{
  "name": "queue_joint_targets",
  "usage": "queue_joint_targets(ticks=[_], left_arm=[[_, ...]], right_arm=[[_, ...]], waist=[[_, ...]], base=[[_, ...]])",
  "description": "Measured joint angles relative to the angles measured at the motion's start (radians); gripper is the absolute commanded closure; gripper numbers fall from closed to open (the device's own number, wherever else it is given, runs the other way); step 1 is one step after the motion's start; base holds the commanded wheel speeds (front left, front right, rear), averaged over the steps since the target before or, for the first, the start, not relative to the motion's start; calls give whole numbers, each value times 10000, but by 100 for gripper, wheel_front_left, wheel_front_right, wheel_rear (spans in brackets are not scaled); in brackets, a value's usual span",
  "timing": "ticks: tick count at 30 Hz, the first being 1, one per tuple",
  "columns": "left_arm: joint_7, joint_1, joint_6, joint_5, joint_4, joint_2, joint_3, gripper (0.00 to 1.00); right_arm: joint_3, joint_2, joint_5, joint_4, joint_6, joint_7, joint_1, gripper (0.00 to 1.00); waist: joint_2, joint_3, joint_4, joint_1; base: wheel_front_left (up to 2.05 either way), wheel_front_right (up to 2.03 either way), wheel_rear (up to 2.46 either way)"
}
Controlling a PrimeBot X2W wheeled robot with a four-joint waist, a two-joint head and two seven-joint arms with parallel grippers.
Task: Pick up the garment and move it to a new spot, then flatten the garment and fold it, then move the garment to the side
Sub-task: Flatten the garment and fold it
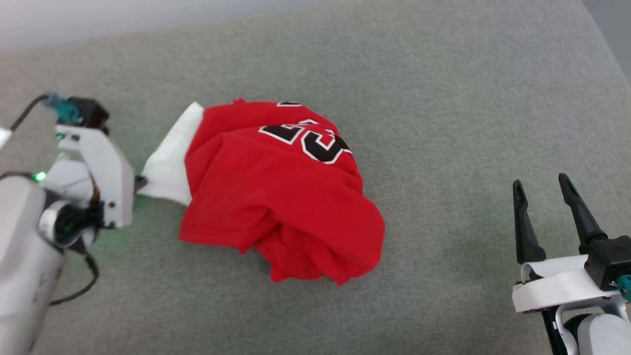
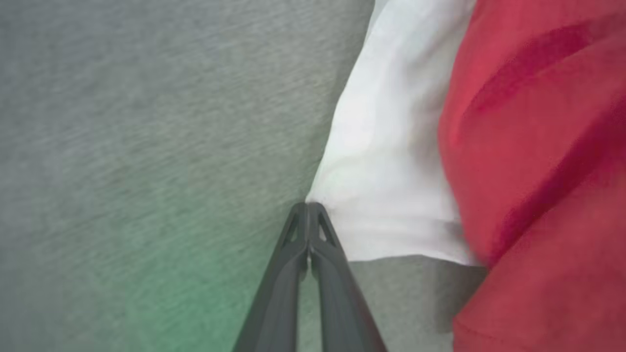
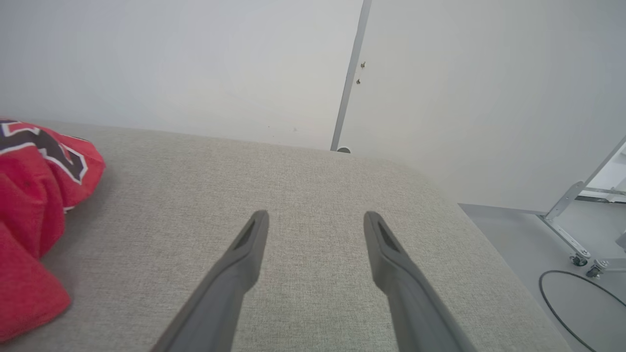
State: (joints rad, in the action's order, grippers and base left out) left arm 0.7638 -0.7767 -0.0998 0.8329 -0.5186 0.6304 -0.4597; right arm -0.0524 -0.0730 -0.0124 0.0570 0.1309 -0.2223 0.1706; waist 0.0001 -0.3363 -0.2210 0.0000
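The crumpled red jersey garment (image 1: 276, 197) with a black, white-outlined "23" lies in the middle of the grey woven fabric surface (image 1: 443, 98). Its long axis runs from far left to near right, and its white short sleeve (image 1: 170, 158) points left. The left gripper (image 1: 140, 181) is pinched closed on that sleeve's near corner, while the right gripper (image 1: 541, 182) hovers near right, well apart from the cloth, fingers spread and holding nothing

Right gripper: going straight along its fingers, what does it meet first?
Probably the white wall beyond the grey cushion's far edge; depth unclear. The open right gripper has the garment off to its left.
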Motion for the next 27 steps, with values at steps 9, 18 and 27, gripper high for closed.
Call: queue_joint_targets(ticks=[9,18,27], left_arm=[[-420,1206,529,15,397,874,424,100],[-832,3023,1112,554,924,1379,980,100],[-1461,3903,1221,1022,846,828,1133,64]], right_arm=[[13,-176,-46,-125,0,311,-475,0],[63,-297,21,-353,0,702,-897,0],[263,-418,119,-485,0,1081,-1015,0]], waist=[[0,812,644,0],[0,1650,1330,0],[-1,2284,1757,0]], base=[[0,0,0],[0,0,0],[0,0,0]])
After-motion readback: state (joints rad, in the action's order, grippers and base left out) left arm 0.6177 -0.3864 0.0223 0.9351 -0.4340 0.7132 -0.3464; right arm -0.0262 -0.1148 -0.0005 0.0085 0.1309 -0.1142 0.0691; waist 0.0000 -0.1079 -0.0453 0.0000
